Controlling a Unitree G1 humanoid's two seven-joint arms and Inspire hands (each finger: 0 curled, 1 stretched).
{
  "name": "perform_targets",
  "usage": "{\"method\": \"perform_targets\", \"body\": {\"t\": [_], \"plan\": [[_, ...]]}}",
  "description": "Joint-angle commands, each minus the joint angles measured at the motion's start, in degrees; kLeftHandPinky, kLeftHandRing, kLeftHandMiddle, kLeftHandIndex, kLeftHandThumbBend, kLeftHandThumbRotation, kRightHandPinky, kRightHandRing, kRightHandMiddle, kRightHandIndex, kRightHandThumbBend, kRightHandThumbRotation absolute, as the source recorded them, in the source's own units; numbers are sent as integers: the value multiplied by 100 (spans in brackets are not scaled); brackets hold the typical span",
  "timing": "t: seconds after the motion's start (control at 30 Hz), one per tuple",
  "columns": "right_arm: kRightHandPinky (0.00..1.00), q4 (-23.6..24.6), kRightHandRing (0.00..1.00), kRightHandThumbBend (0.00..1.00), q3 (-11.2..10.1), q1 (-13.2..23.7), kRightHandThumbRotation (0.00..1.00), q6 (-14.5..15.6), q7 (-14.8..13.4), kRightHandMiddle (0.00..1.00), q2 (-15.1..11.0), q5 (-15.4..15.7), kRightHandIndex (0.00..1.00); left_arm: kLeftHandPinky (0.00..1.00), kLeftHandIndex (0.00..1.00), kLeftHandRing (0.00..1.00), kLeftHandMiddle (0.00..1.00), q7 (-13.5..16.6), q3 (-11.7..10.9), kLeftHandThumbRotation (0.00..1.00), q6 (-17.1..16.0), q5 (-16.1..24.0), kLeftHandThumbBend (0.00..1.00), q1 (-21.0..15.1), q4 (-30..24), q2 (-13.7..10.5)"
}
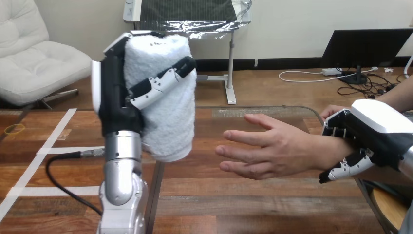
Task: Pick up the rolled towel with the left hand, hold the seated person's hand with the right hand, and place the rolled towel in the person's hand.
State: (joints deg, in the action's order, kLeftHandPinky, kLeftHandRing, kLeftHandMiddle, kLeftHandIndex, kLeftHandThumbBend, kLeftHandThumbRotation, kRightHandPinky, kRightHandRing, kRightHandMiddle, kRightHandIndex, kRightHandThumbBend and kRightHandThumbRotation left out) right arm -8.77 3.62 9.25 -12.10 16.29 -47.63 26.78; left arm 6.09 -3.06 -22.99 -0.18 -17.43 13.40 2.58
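left hand [114, 97] wrapping around rolled towel [163, 92], upper left | right hand [375, 131] clasping person's wrist [324, 146], right edge | person's hand [272, 148] lying open, centre | risk: rolled towel dropping if released short of palm

wooden table [243, 204], white tape lines [63, 150]

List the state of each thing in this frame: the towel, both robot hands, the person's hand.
rolled towel: rolled, upright, held up in the air.
left hand: raised, fingers and thumb curled round the rolled towel.
right hand: fingers and thumb curled round the person's wrist.
person's hand: open, fingers stretched toward the rolled towel, empty, apart from it.
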Motion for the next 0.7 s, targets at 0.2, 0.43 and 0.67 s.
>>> {"method": "perform_targets", "body": {"t": [0.2, 0.43, 0.67], "plan": [[31, 224, 36, 84, -57, 319, 15, 190, 102, 42, 167, -113, 45, 32, 42, 38, 41, 35, -6, 0, -541, -21, 62, -832, 919, 158], [31, 371, 37, 85, -41, 353, 15, 311, 151, 43, 224, -122, 45, 33, 44, 39, 43, 68, -6, 0, -840, -41, 65, -1022, 1454, 277], [32, 522, 38, 85, -16, 394, 15, 427, 215, 43, 273, -123, 45, 33, 44, 40, 43, 86, -31, 0, -1165, -117, 68, -1236, 1988, 442]]}}
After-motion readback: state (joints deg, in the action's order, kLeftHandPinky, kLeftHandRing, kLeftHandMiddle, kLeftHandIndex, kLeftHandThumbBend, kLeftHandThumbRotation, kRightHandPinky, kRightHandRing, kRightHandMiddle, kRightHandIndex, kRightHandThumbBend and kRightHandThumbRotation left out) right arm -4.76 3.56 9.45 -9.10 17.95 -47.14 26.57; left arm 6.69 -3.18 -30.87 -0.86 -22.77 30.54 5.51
